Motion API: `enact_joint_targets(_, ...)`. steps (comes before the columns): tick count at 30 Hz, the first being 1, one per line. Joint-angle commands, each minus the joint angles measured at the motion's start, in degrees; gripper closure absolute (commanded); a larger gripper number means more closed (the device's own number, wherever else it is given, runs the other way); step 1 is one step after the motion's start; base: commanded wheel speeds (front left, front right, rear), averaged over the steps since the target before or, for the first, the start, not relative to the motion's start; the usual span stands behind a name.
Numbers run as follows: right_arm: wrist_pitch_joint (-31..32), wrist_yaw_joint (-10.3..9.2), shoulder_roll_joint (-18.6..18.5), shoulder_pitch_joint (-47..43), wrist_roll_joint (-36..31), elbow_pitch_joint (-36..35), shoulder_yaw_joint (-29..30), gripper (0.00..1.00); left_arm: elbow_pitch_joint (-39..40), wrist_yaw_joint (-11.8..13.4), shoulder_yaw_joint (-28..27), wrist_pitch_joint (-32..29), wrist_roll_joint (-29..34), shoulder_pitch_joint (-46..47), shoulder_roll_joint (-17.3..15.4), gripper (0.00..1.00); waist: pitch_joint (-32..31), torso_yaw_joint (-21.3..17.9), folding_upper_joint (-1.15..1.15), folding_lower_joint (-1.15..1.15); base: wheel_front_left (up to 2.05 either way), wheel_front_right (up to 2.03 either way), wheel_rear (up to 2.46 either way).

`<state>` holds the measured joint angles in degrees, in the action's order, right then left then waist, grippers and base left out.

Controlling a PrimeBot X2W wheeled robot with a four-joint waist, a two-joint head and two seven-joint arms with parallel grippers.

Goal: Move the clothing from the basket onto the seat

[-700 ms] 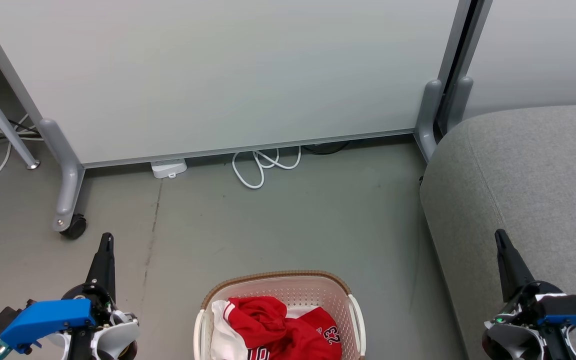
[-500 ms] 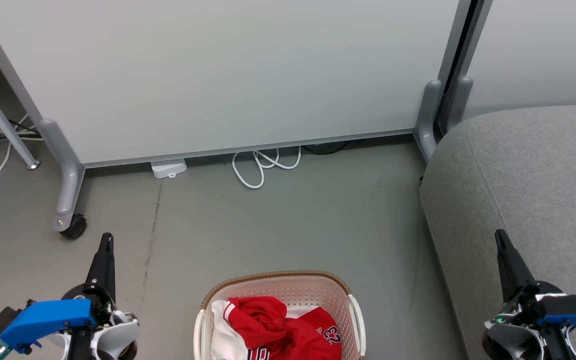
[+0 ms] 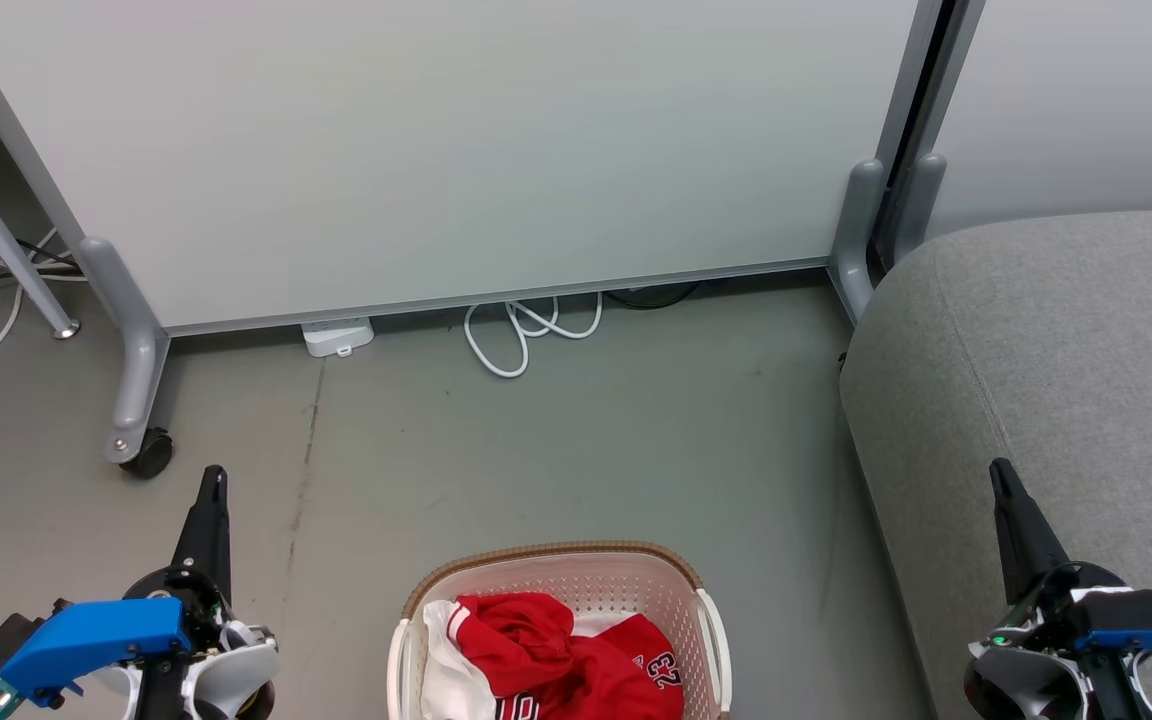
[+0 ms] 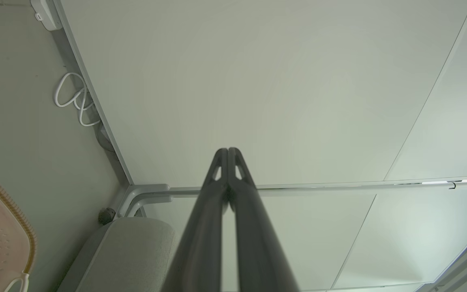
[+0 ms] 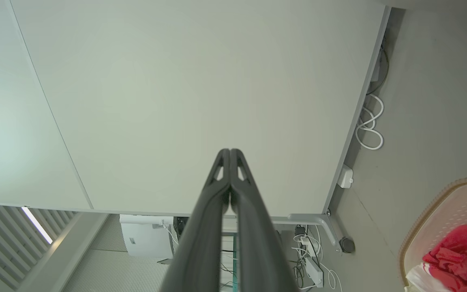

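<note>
Grey floor [image 3: 586, 450], open. The basket [image 3: 556, 551] holds the clothing [image 3: 556, 655], between my left gripper [image 3: 213, 482] and right gripper [image 3: 1000, 475]. Both are pressed together, empty. I judge left nearer. Seat [image 3: 1056, 330] lies right of basket.

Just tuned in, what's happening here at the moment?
Nothing is being handled. The red and white clothing lies heaped in the basket on the floor before the robot. The left gripper and the right gripper are both shut and empty, one on each side of the basket, touching nothing. The seat, to the robot's right, has no garment on the part in view.
</note>
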<state>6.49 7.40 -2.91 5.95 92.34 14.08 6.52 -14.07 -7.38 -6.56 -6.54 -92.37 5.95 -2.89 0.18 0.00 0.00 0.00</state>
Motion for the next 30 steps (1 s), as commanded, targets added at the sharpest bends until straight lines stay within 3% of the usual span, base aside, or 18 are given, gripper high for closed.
enact_joint_targets(1, 0.2, 0.17, 0.1, 0.6, 0.2, -0.1, 0.0, 1.0, 0.2, -0.2, -0.1, -0.1, -0.1, 0.6, 0.0, 1.0, 0.0, 0.0, 0.0, 0.0, 0.0, 0.0, 0.0)
enact_joint_targets(26, -0.1, -0.01, 0.1, -0.4, 0.0, 0.6, -0.1, 1.0, -0.5, 0.0, 0.1, 0.1, 0.0, -0.4, 0.1, 1.0, 0.0, 0.0, 0.0, 0.0, 0.0, 0.0, 0.0)
enact_joint_targets(27, -0.1, -0.02, 0.1, -0.9, 0.0, 1.1, -0.1, 0.0, -1.1, 0.0, 0.1, 0.2, 0.0, -1.0, 0.2, 0.0, 0.0, 0.0, 0.0, 0.0, 0.0, 0.0, 0.0)
enact_joint_targets(30, -0.8, -0.03, 0.2, -1.2, 0.1, 1.0, -0.6, 0.0, -1.3, 0.0, 0.8, 0.9, 0.3, -1.3, 0.2, 0.0, 0.0, 0.0, 0.0, 0.0, 0.0, 0.0, 0.0)
